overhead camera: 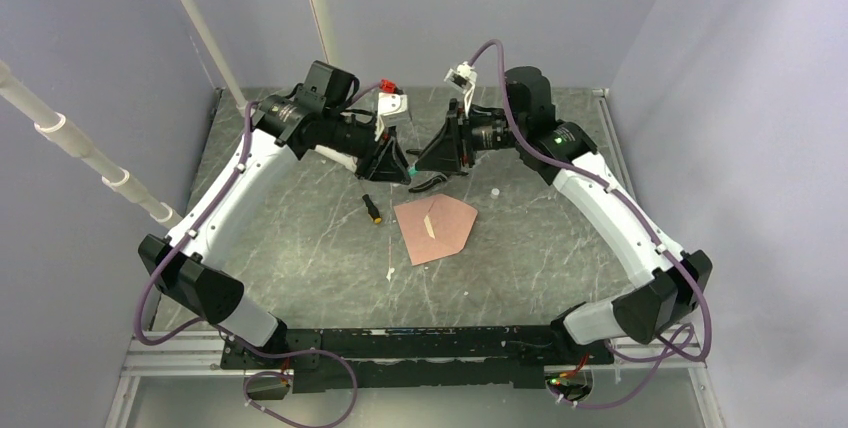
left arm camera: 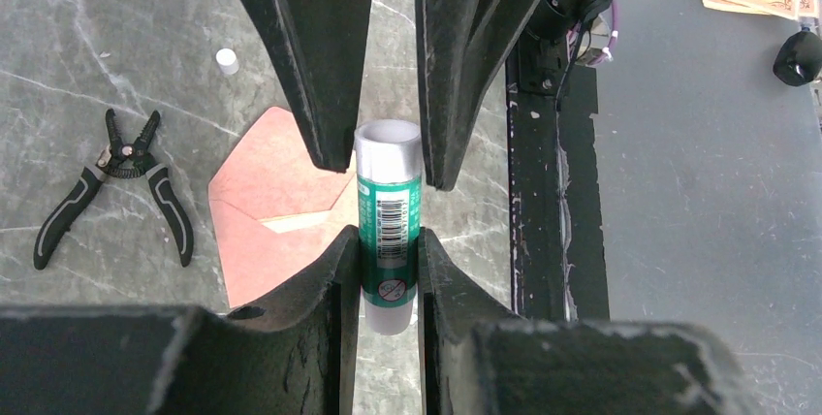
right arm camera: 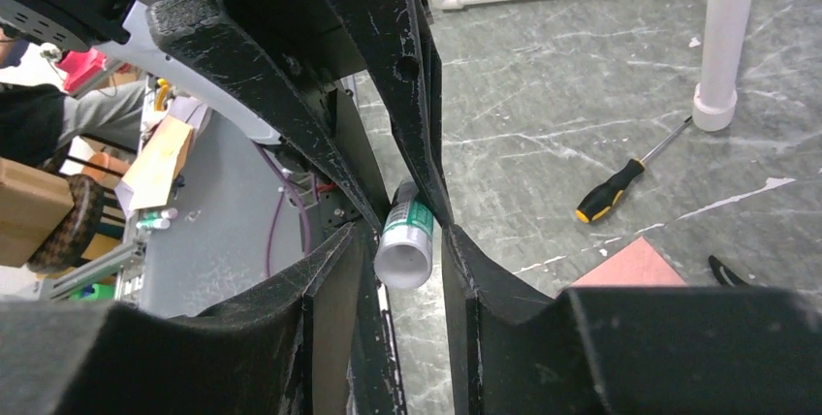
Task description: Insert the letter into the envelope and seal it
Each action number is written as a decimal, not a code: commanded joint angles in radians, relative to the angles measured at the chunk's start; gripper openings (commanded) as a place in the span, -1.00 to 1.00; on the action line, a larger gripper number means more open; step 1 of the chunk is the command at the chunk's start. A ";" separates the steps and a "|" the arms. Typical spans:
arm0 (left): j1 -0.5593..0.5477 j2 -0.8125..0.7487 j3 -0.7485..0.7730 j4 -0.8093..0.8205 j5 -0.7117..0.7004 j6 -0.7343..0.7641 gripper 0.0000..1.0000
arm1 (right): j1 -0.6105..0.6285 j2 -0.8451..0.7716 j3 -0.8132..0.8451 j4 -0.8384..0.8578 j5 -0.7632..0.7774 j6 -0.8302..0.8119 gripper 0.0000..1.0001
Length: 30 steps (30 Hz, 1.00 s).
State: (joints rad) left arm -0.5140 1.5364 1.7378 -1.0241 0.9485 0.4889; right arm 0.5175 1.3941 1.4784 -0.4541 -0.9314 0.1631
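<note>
The pinkish envelope lies flat mid-table with its pointed flap open and a thin pale strip on it; it also shows under the fingers and at a corner. The letter is hidden from view except for that pale strip, its edge in the envelope's opening. Above the table's far middle, my left gripper is shut on the green-and-white glue stick. My right gripper faces it, with its jaws flanking the stick's white cap end. Thin gaps show on both sides of the cap.
Black pliers lie beyond the envelope. A yellow-and-black screwdriver lies left of the envelope, a small white cap to its right and a white sliver in front of it. White pipes rise at the left wall.
</note>
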 commanded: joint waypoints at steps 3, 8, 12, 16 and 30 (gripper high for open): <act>-0.001 -0.013 0.029 0.011 0.018 0.024 -0.95 | -0.001 0.015 0.023 0.066 -0.040 0.035 -0.22; -0.001 -0.025 0.014 0.042 -0.016 0.010 -0.95 | -0.001 0.010 0.027 0.095 0.047 0.072 -0.88; -0.001 -0.051 -0.034 0.145 -0.121 -0.048 -0.95 | -0.001 -0.003 0.001 0.183 0.236 0.239 -1.00; -0.001 -0.107 -0.133 0.337 -0.306 -0.123 -0.95 | 0.033 0.007 0.008 0.192 0.429 0.461 -1.00; -0.003 -0.109 -0.216 0.484 -0.489 -0.126 -0.95 | 0.082 0.100 0.185 -0.021 0.661 0.680 -0.27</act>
State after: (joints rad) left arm -0.5259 1.4113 1.5021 -0.5423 0.5220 0.3504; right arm 0.5964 1.4845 1.5742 -0.4629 -0.2630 0.8146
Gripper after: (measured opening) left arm 0.264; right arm 0.212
